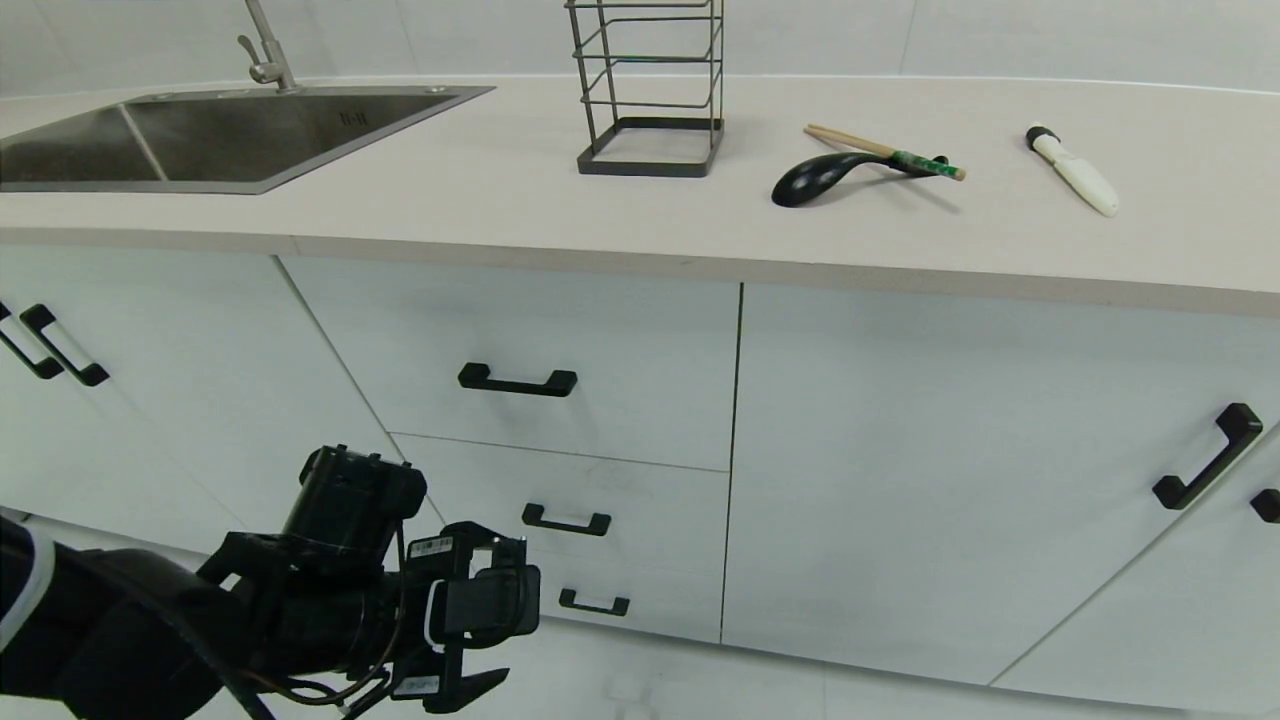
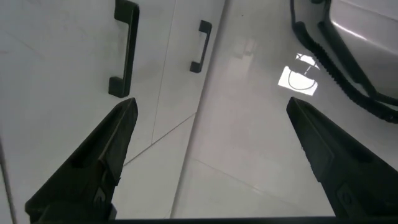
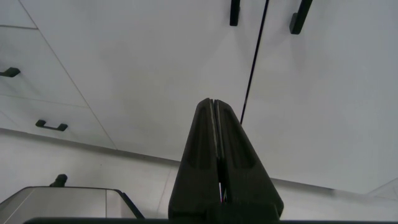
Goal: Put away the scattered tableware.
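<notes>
On the pale countertop (image 1: 480, 205) a black spoon (image 1: 815, 178) lies with a pair of wooden chopsticks (image 1: 885, 152) resting across its handle. Further right lies a white utensil with a black end (image 1: 1075, 172). An upright black wire rack (image 1: 650, 100) stands near the counter's middle, left of the spoon. My left gripper (image 1: 495, 620) hangs low in front of the drawers, well below the counter, open with nothing between its fingers (image 2: 210, 106). My right gripper (image 3: 214, 102) is shut on nothing and points at the white cabinet doors.
A steel sink (image 1: 250, 130) with a tap (image 1: 262, 50) is set in the counter's left end. White cabinet fronts with black handles (image 1: 517, 381) run below the counter edge. Glossy floor (image 2: 249, 155) lies under the left gripper.
</notes>
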Tool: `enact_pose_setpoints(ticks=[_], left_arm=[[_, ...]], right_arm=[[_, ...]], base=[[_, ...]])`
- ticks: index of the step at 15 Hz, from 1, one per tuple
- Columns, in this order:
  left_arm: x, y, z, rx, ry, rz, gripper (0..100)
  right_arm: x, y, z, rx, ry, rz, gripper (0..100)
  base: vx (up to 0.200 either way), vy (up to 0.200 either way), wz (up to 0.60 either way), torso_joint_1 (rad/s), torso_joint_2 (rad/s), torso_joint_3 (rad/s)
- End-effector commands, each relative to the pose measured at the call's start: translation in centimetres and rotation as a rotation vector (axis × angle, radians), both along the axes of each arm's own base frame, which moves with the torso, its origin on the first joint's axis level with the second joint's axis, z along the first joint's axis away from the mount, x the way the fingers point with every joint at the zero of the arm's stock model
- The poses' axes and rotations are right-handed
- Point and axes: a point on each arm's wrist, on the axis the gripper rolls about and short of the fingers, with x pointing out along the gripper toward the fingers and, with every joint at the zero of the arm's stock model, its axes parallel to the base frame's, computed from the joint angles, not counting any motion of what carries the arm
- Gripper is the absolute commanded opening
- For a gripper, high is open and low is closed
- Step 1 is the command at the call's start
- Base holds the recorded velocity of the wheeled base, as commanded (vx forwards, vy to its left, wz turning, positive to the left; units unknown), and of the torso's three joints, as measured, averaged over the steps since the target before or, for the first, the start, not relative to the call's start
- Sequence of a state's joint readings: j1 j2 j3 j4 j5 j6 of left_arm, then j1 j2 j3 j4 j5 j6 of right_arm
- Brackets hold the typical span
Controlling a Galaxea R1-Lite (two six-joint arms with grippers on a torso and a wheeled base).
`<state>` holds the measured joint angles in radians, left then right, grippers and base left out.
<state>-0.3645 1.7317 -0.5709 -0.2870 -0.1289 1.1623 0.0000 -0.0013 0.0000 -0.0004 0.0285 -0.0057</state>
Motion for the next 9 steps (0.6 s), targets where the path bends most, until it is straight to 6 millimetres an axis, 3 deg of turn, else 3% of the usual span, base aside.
enact_pose_setpoints(ticks=[1,9], left_arm=[[0.8,0.0,-0.9,0.01,0.031,0.008,100],[4.1,-1.2,-3.4,-0.039,-0.055,-0.002,100]], right_arm=[[0.0,0.0,0.0,0.0,0.002,0.001,0],[0.0,0.0,0.0,0.0,0.0,0.001,0]], base=[[0.0,0.0,0.0,0.0,0.0,0.0],[0.0,0.0,0.0,0.0,0.0,0.0]])
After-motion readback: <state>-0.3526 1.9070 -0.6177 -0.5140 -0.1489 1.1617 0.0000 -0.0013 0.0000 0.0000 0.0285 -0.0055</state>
